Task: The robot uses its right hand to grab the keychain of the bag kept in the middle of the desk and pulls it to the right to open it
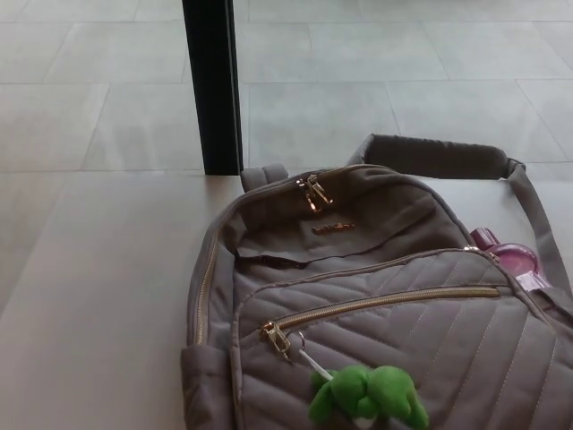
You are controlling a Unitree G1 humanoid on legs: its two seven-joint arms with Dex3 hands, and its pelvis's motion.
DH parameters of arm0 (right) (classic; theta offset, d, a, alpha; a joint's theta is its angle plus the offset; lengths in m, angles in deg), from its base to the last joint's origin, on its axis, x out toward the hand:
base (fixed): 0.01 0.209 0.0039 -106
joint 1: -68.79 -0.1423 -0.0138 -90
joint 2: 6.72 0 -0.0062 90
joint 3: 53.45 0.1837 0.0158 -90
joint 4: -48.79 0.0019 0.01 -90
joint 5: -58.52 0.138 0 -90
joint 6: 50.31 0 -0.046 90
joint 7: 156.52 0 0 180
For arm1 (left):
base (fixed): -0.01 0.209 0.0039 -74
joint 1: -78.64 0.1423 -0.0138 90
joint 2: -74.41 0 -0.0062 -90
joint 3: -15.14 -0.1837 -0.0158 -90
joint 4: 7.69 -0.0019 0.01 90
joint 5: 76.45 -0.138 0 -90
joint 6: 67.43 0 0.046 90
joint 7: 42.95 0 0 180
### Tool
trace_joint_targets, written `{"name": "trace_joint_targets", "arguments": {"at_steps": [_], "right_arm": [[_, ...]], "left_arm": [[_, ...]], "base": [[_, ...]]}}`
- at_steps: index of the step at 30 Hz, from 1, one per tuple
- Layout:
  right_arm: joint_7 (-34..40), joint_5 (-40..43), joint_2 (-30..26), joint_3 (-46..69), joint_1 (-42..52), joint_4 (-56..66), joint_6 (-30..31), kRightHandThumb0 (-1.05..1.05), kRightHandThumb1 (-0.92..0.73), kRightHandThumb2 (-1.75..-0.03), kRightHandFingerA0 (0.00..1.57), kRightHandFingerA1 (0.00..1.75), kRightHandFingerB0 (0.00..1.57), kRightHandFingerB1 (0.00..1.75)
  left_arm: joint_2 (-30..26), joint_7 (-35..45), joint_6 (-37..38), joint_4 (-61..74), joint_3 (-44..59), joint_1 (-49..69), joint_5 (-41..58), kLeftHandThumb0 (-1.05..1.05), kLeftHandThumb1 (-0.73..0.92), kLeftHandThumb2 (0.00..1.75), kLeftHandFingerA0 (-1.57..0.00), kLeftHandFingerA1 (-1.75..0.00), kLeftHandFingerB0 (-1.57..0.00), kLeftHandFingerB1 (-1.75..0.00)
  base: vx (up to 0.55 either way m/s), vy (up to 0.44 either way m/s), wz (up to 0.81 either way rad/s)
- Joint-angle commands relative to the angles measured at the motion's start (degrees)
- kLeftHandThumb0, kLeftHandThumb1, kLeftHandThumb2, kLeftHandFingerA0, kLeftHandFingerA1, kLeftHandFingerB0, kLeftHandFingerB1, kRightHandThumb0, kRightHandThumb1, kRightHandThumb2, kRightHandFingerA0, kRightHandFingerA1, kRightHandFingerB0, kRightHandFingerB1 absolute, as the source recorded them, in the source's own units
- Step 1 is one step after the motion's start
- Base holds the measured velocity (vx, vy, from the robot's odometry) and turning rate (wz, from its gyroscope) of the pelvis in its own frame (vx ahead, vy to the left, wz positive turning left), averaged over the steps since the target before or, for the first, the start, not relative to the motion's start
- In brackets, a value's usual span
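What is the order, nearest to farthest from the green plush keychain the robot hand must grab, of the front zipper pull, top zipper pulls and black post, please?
No robot hand shows; measured from the green plush keychain:
1. front zipper pull, just up-left of it.
2. top zipper pulls, at the bag top.
3. black post, behind, on the left.

bag (394, 305): taupe quilted cloth, looking matt | zippers (385, 300): gold metal, shining | keychain (369, 394): green plush, looking fuzzy | bottle (512, 258): pink glossy plastic | bench (98, 305): appearing smooth, pale, matt
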Motion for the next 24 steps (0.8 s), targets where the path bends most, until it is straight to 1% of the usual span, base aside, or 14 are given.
{"name": "trace_joint_targets", "arguments": {"at_steps": [1,2,3,6,8,10,11,13,14,17,18,19,23,24], "right_arm": [[-5.56,12.04,-2.69,9.8,-3.2,0.64,-5.3,-0.59,-0.57,-0.57,1.14,1.67,0.49,0.41],[-6.76,13.63,-2.92,11.7,-4.07,1.13,-5.12,-0.62,-0.54,-0.61,1.13,1.59,0.47,0.41],[-7.02,14.29,-3.07,12.73,-4.49,1.77,-5.03,-0.6,-0.58,-0.58,1.09,0.99,0.48,0.38],[-7.87,18.81,-3.36,17.38,-8.91,8.58,-2.13,-0.59,-0.55,-0.58,1.12,0.69,0.47,0.39],[-6.85,17.89,-3.63,17.38,-9.77,11.93,-1.12,-0.6,-0.57,-0.58,1.08,0.69,0.48,0.4],[-8.66,19.29,-4.32,17.85,-11.97,19.11,1.57,-0.7,-0.56,-0.57,1.18,1.55,0.4,0.38],[-9.63,20.48,-4.31,17.77,-13.4,24.39,3.72,-0.79,-0.46,-0.79,1.26,1.53,0.32,0.47],[-9.64,20.83,-4.22,16.7,-15.57,31.88,4.84,-0.69,-0.52,-0.6,1.17,1.6,0.37,0.37],[-10.41,22.56,-3.12,16.33,-16.62,36.84,4.33,-0.71,-0.44,-0.8,1.21,1.4,0.31,0.46],[-10.06,23.96,-2.25,14.87,-18.62,44.89,7.17,-0.72,-0.42,-0.81,1.16,1.34,0.36,0.46],[-8.8,24.64,-1.22,13.01,-19.75,51.24,8.51,-0.7,-0.51,-0.57,0.93,0.74,0.46,0.4],[-8.7,24.36,-0.69,11.57,-20.56,54.5,7.84,-0.65,-0.53,-0.57,0.67,0.53,0.41,0.37],[-8.71,22.37,-0.34,5.25,-22.97,65.96,10.29,-0.62,-0.4,-0.83,0.51,0.65,0.26,0.47],[-9.04,21.4,-0.66,2.42,-24.1,69.68,11.95,-0.68,-0.54,-0.57,0.8,0.6,0.34,0.36]], "left_arm": [[-1.66,-4.6,5.55,-2.12,2.12,-0.1,0.9,-0.52,0.44,0.54,-0.36,-0.52,-0.61,-0.44],[-1.61,-4.56,5.38,-2.3,1.99,-0.39,0.64,-0.56,0.36,0.75,-0.3,-0.56,-0.55,-0.55],[-1.41,-4.46,5.22,-2.53,2.08,-0.58,0.72,-0.55,0.36,0.74,-0.34,-0.56,-0.54,-0.54],[-0.88,-5.15,5.61,-3.33,2.16,-0.64,0.58,-0.55,0.35,0.74,-0.34,-0.56,-0.56,-0.55],[-0.74,-5.04,5.59,-3.57,2.31,-0.7,0.73,-0.5,0.44,0.54,-0.38,-0.51,-0.62,-0.43],[-0.79,-4.52,5.26,-2.89,2.51,-0.87,1.03,-0.54,0.36,0.74,-0.32,-0.56,-0.55,-0.55],[-0.88,-4.51,5.22,-2.65,2.5,-0.81,0.95,-0.49,0.46,0.55,-0.34,-0.5,-0.61,-0.43],[-0.87,-4.81,5.65,-2.94,2.54,-0.91,0.82,-0.56,0.36,0.75,-0.33,-0.58,-0.56,-0.55],[-0.71,-4.37,5.85,-3.22,3.01,-0.97,1.34,-0.56,0.35,0.74,-0.35,-0.61,-0.55,-0.55],[-0.68,-4.76,6.33,-3.34,2.38,-0.8,0.57,-0.57,0.35,0.75,-0.33,-0.58,-0.57,-0.55],[-0.47,-4.43,6.44,-3.34,2.86,-0.86,1.12,-0.53,0.35,0.73,-0.34,-0.58,-0.58,-0.56],[-0.42,-4.42,6.1,-3.49,2.96,-1.09,1.23,-0.54,0.35,0.73,-0.35,-0.57,-0.58,-0.55],[-0.46,-4.87,5.21,-3.67,2.42,-1.65,0.62,-0.54,0.35,0.74,-0.36,-0.57,-0.58,-0.55],[-0.46,-4.82,5.13,-3.76,2.39,-1.74,0.6,-0.54,0.36,0.73,-0.38,-0.56,-0.57,-0.54]], "base": [[0.0,0.0,0.0],[0.0,0.0,0.0],[0.0,0.0,0.0],[0.0,0.0,0.0],[0.0,0.0,0.0],[0.0,0.0,0.0],[0.0,0.0,0.0],[0.0,0.0,0.0],[0.0,0.0,0.0],[0.0,0.0,0.0],[0.0,0.0,0.0],[0.0,0.0,0.0],[0.0,0.0,0.0],[0.0,0.0,0.0]]}}
